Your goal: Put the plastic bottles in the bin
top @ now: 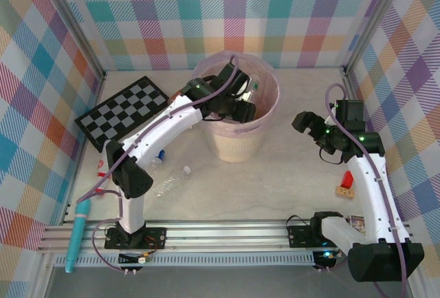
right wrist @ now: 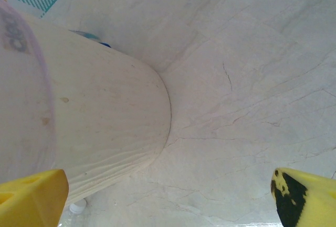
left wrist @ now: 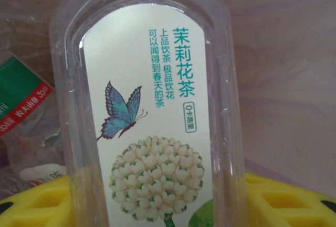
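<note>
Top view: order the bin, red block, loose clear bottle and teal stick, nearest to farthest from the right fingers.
1. Bin, mid-table, closest by far.
2. Red block, right side, toward the near edge.
3. Clear bottle, past the bin, left of centre.
4. Teal stick, far left, near edge.

A clear tea bottle [left wrist: 152, 106] with a butterfly label sits in the mouth of the cream, pink-lined bin [top: 237, 148]. A green-labelled bottle [left wrist: 21, 98] lies inside. A white-capped bottle [top: 172, 179] and a blue-capped bottle [top: 158, 158] lie on the tabletop [top: 275, 188] to its left.
</note>
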`<state>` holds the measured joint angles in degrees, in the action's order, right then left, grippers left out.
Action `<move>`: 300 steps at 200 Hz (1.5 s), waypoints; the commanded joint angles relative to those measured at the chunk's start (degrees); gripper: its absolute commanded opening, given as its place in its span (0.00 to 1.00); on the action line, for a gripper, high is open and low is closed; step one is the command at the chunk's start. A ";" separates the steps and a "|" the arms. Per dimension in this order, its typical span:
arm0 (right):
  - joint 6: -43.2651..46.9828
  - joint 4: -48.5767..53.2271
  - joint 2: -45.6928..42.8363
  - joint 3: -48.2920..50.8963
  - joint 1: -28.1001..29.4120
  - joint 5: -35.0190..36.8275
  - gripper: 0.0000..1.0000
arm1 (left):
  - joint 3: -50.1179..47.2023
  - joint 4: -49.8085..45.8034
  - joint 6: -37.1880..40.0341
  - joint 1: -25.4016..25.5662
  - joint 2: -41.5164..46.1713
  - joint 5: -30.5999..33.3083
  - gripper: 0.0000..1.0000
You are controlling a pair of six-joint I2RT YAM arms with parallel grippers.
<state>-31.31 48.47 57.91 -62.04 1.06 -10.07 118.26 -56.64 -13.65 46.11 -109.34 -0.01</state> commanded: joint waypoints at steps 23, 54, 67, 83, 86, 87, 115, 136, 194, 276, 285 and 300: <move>-0.29 -0.96 -0.51 0.34 -0.54 -1.52 0.99 | -1.33 1.70 0.46 0.55 1.67 -1.80 0.69; -0.40 -1.34 -0.58 0.36 -0.55 -1.88 0.99 | -1.49 2.50 1.23 0.60 4.29 -0.12 0.85; -0.37 -1.43 -0.43 0.34 -0.55 -2.02 0.99 | -1.45 2.41 1.60 0.59 5.72 0.74 0.87; -0.29 -1.67 -0.36 0.34 -0.56 -2.15 0.99 | -1.45 2.09 2.21 0.59 7.37 1.90 0.92; -0.31 -1.71 -0.34 0.28 -0.61 -2.18 0.99 | -1.45 1.99 2.34 0.57 7.64 2.17 0.93; -0.28 -1.75 -0.34 0.26 -0.57 -2.17 0.99 | -1.41 1.94 2.37 0.56 7.73 2.19 0.93; -0.05 -2.10 0.18 0.07 -0.59 -2.59 0.99 | -0.33 0.03 3.83 0.54 10.83 4.30 0.95; 0.24 -2.16 0.56 -0.10 -0.58 -2.59 0.99 | 0.26 -1.49 4.91 0.23 14.55 5.97 0.97; 0.88 -2.32 0.97 0.08 -0.55 -2.62 0.99 | -10.56 -14.08 4.36 -4.66 27.87 14.91 0.94; 1.50 -1.36 2.05 -1.83 -0.60 -2.61 0.99 | -59.96 -2.38 -7.33 -7.79 49.02 6.71 1.00; 1.66 -1.25 2.12 -1.99 -0.58 -2.74 0.99 | -63.71 -0.87 -9.25 -7.86 49.30 7.10 1.00; 1.77 -1.19 2.38 -2.08 -0.62 -3.23 0.99 | -67.60 0.89 -11.26 -8.07 48.93 7.97 1.00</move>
<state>-30.72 47.22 59.83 -62.13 0.73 -11.73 55.35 -61.25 -19.35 38.72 -61.39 8.56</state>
